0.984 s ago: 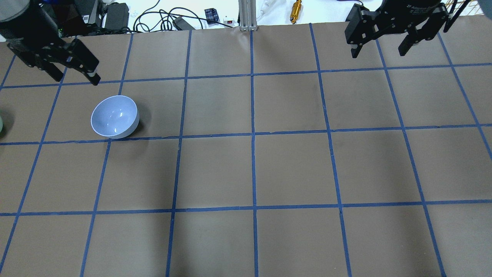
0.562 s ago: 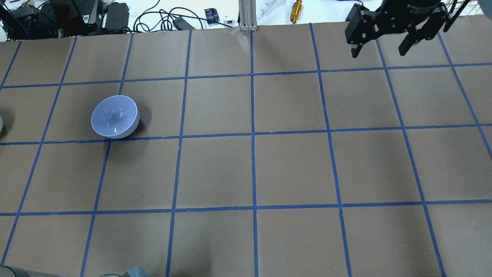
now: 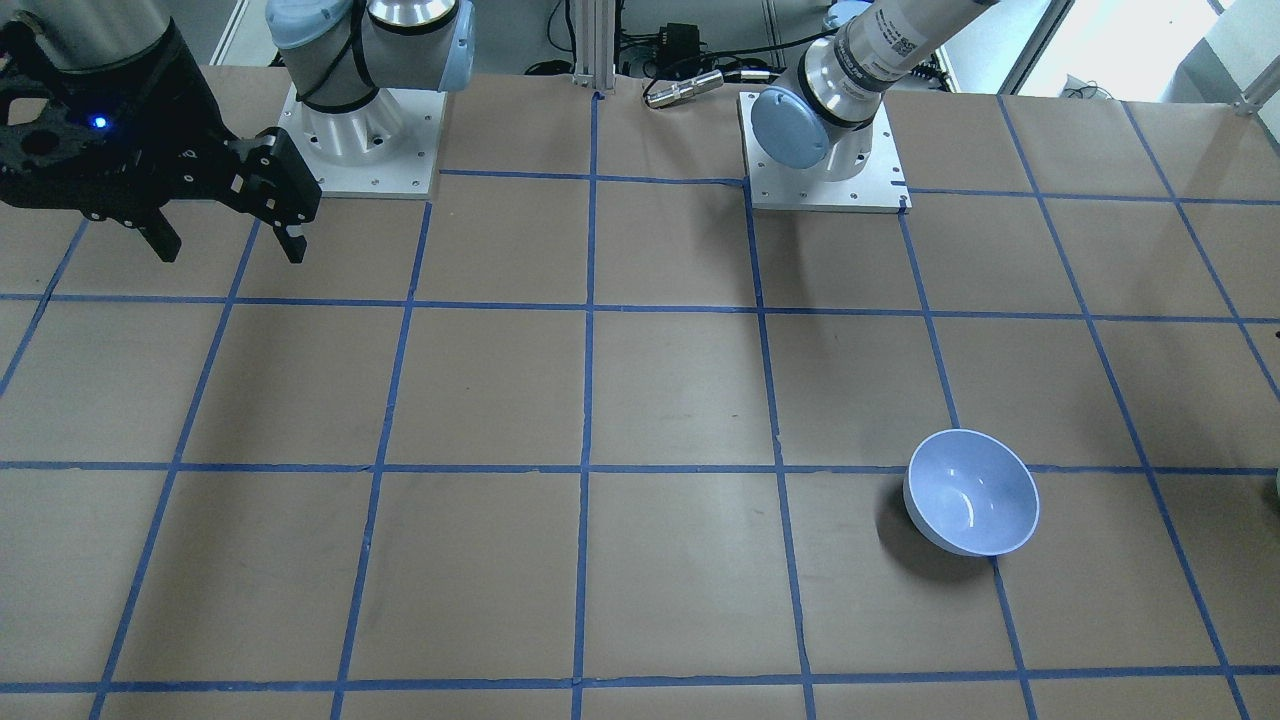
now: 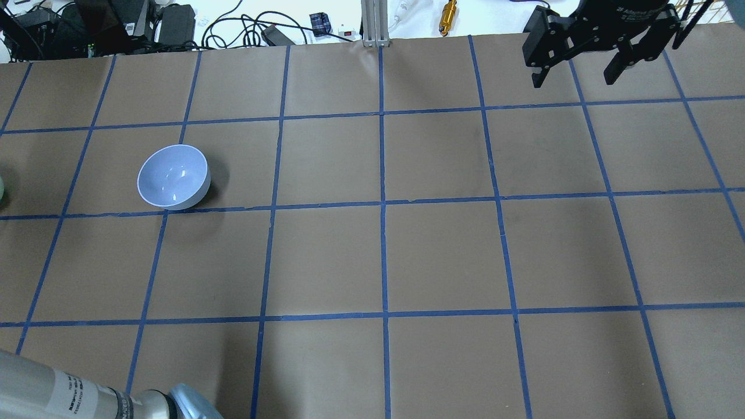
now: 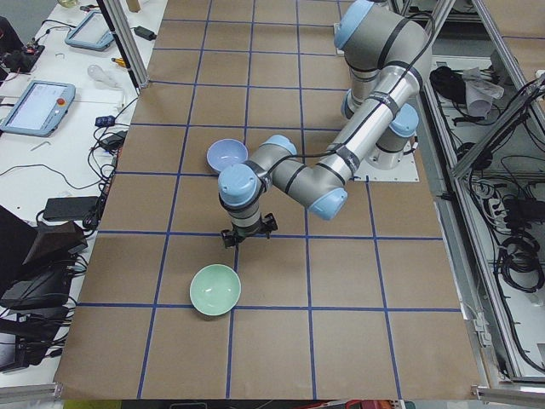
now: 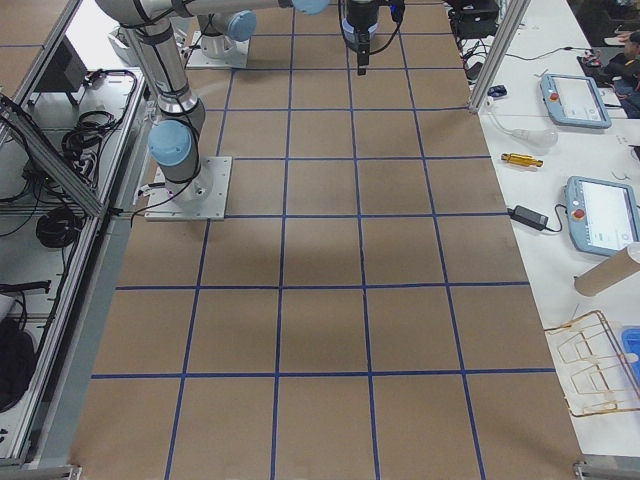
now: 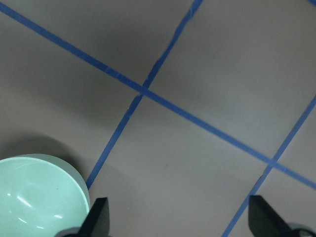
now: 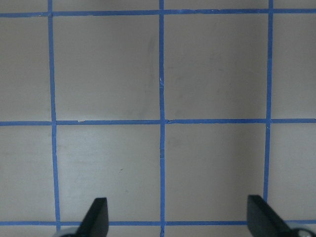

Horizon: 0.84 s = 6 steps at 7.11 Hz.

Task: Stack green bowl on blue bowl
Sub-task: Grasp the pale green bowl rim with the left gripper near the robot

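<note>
Nothing was stacked yet: the green bowl sat on the table well apart at 9 o'clock of the blue bowl, the left claw spread empty near the green one, the right claw spread idle at 1 o'clock.

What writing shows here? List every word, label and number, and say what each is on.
"Adaptive": white print on the body of the right gripper, overhead view; the letters around it are blurred or cut off.
White sticker on the left arm: print too small to read.
Blue bowl, green bowl: no writing.
</note>
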Each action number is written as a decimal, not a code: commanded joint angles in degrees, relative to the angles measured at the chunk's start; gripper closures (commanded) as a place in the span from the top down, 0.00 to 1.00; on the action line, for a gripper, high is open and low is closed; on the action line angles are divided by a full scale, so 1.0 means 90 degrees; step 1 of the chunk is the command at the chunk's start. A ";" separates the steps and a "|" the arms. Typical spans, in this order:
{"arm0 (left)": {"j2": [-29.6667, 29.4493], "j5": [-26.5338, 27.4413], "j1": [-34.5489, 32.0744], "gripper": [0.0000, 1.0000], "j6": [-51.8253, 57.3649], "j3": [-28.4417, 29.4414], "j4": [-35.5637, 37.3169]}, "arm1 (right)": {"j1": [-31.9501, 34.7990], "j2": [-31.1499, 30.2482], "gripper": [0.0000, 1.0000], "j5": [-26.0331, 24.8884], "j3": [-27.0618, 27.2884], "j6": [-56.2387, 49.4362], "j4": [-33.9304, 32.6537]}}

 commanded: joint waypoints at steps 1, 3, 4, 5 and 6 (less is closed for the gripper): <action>-0.0785 -0.0104 0.0271 1.00 0.1385 0.0330 0.0857 | 0.0000 0.0008 1.00 0.0001 0.0000 0.0000 0.0000; -0.1362 -0.0358 0.0360 1.00 0.1916 0.0974 0.0859 | 0.0000 0.0009 1.00 0.0011 0.0000 0.0010 0.0000; -0.1548 -0.0485 0.0370 1.00 0.2189 0.1122 0.0850 | 0.0000 0.0009 1.00 0.0011 0.0000 0.0010 0.0000; -0.1666 -0.0699 0.0379 1.00 0.2443 0.1114 0.0859 | 0.0000 -0.0001 1.00 0.0011 0.0000 0.0010 0.0000; -0.1783 -0.0701 0.0389 0.99 0.2513 0.1085 0.0859 | 0.0000 -0.0001 1.00 0.0011 0.0000 0.0010 0.0000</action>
